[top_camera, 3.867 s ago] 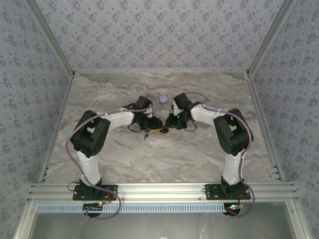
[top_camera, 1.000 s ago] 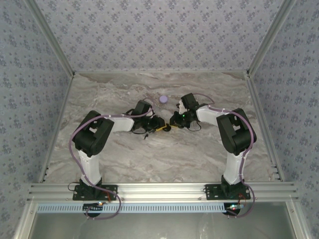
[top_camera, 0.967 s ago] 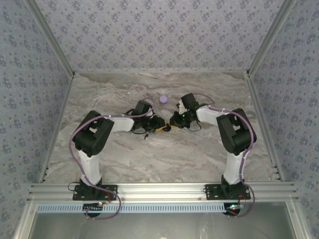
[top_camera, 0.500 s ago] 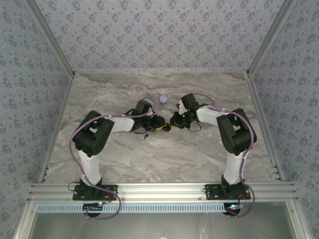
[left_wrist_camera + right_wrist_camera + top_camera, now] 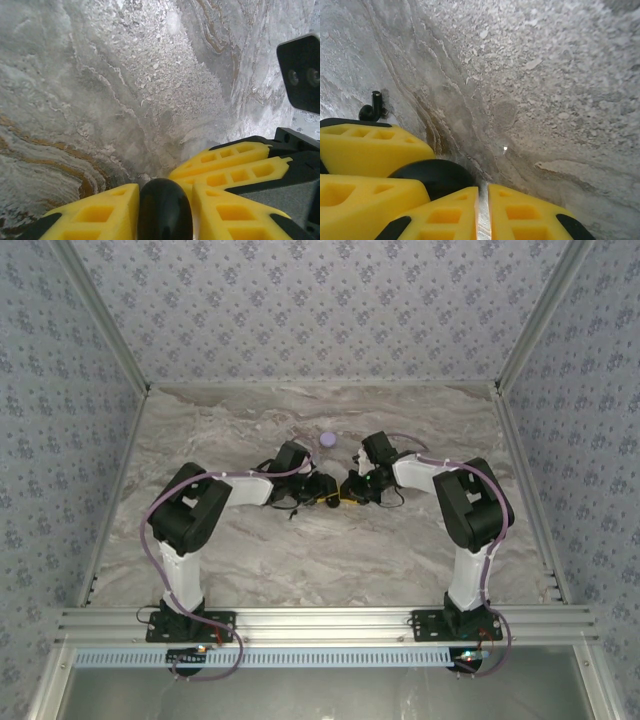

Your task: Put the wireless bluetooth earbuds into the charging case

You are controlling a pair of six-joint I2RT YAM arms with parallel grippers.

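The charging case (image 5: 165, 216) is a glossy black rounded puck, held between the yellow fingers of my left gripper (image 5: 165, 189), which is shut on it. In the right wrist view the case (image 5: 434, 176) sits just left of my right gripper (image 5: 484, 194). Its jaws are shut with a thin slit between them and nothing in it. The right gripper's fingers (image 5: 231, 161) lie against the right side of the left one. One earbud (image 5: 372, 107), tiny and black with a short stem, lies on the table beyond the left gripper's fingers (image 5: 367, 144). Seen from above, both grippers (image 5: 337, 495) meet mid-table.
A pale lilac round disc (image 5: 327, 439) lies on the marble table (image 5: 330, 560) just behind the two grippers. Patterned walls and metal frame rails (image 5: 320, 622) enclose the table. Both arms are folded inward toward the centre.
The two grippers have drawn closer together. The right one has hardly moved; its fingers meet the left gripper and the case. The left gripper has shifted slightly right, keeping its hold.
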